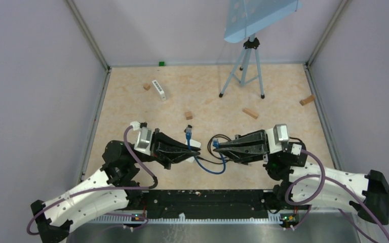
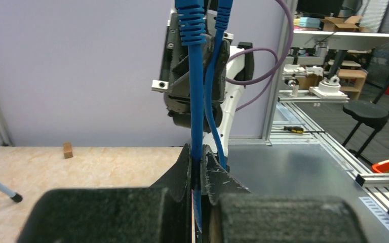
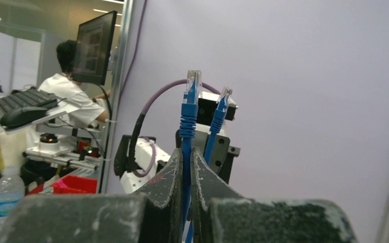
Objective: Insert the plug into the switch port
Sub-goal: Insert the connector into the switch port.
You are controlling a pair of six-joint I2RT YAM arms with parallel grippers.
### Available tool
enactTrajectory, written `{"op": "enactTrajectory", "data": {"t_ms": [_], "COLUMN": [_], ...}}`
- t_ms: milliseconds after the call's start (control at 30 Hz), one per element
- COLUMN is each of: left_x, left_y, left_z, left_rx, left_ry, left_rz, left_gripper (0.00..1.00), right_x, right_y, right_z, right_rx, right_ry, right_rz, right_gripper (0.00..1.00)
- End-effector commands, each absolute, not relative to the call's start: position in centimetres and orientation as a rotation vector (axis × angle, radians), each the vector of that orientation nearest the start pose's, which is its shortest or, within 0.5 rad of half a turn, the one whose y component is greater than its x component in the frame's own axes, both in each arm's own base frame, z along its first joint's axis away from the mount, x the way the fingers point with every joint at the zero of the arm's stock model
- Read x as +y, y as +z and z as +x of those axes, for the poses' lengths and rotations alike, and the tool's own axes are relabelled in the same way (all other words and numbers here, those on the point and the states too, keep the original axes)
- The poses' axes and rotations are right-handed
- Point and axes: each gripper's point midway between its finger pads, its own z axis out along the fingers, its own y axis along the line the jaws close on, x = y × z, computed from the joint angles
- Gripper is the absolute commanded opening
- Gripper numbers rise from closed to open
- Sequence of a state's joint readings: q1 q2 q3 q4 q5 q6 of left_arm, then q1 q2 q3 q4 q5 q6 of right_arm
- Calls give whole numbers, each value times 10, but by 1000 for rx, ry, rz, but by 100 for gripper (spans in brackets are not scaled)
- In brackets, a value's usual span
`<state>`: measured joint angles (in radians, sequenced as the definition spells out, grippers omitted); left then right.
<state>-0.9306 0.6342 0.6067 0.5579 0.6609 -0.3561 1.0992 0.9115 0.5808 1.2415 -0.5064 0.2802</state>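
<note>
The left gripper (image 1: 195,148) and right gripper (image 1: 217,147) face each other tip to tip over the middle of the near surface (image 1: 283,91), a pale, marbled board. Both sets of jaws are clenched on the same blue Ethernet cable (image 1: 210,169); its slack droops in a loop just below and between them. From the left wrist, the cable runs straight up out of the left jaws. From the right wrist, a clear-tipped plug (image 3: 191,86) stands upright just above the right jaws, with a second plug (image 3: 224,96) close behind it.

The white switch (image 1: 159,90) lies flat well beyond the left jaws, towards the far wall, apart from both plugs. Small wooden blocks (image 1: 250,113) are scattered beyond the jaws. A tripod (image 1: 243,66) stands far past the right jaws, carrying a pale blue panel (image 1: 258,17). Lilac walls (image 1: 30,76) close in three sides. Past the enclosure, a person (image 3: 76,96) sits at a monitor (image 3: 93,48), and a water bottle (image 3: 2,197) stands lower left.
</note>
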Motion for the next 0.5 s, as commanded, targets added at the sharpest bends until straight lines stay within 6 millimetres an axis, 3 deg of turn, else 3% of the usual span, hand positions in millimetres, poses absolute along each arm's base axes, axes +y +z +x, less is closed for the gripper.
{"op": "enactTrajectory", "data": {"t_ms": [0, 267, 467], "left_x": [-259, -236, -233], "left_y": [406, 406, 387], "left_z": [65, 77, 89], "left_rx": [888, 916, 1008], "left_ry": [-1413, -1362, -1346], "left_rz": [820, 661, 580], "left_gripper": [0, 0, 0], "right_x": [279, 261, 248], "right_y": [460, 451, 444], "right_z": [50, 87, 97], "right_rx": [467, 675, 721], "right_ry": [1346, 1188, 1128], "right_rz": [-750, -624, -568], "right_gripper": [0, 0, 0]}}
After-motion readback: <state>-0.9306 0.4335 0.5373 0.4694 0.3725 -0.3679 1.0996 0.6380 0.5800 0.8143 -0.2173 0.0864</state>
